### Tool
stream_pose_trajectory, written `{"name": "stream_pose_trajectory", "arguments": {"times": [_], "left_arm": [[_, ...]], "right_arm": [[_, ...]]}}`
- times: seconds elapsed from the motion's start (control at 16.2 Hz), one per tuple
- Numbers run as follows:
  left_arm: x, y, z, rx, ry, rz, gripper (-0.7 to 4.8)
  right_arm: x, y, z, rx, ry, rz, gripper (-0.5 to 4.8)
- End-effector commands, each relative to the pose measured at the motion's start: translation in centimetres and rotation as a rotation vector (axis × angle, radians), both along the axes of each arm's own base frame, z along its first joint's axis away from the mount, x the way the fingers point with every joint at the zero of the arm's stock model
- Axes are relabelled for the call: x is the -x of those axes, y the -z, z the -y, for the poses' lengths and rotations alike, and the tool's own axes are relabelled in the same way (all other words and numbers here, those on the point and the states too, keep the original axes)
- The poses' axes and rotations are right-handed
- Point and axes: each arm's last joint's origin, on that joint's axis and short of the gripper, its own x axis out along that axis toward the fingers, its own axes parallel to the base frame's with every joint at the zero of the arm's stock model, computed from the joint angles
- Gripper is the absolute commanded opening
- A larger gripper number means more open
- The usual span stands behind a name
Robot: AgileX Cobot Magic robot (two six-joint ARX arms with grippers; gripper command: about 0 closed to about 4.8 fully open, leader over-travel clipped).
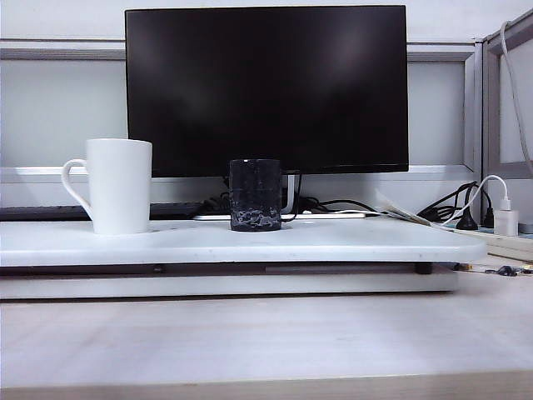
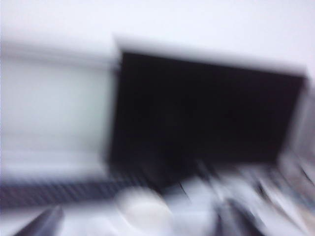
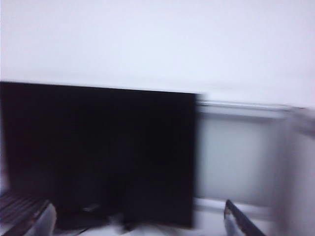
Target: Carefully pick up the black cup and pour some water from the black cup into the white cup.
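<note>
With both grippers out of reach, right gripper (image 3: 138,223) spread, left gripper spread too: approach black cup (image 1: 256,195) squarely, clear of white cup (image 1: 117,185).

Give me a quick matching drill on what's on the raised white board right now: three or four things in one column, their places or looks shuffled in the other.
Things:
1. white cup
2. black cup
3. monitor
4. white charger

Descriptions:
A. far right, plugged into a power strip
B. middle of the board, mottled whitish pattern near its base
C. left end of the board, handle pointing left
D. dark screen behind both cups

Pairs: 1-C, 2-B, 3-D, 4-A
</note>
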Motion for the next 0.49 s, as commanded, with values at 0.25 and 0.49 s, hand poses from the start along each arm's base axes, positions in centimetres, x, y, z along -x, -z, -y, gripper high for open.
{"name": "stream_pose_trajectory", "arguments": {"times": [0.25, 0.49], "left_arm": [[-7.2, 3.6, 1.6, -0.039, 0.224, -0.287, 4.79], [-10.6, 6.4, 4.2, -0.131, 0.206, -0.361, 4.79]], "right_arm": [[-10.7, 5.8, -6.1, 0.119, -0.247, -0.330, 3.70], [-14.5, 11.0, -9.4, 0.154, -0.339, -0.454, 3.70]]}}
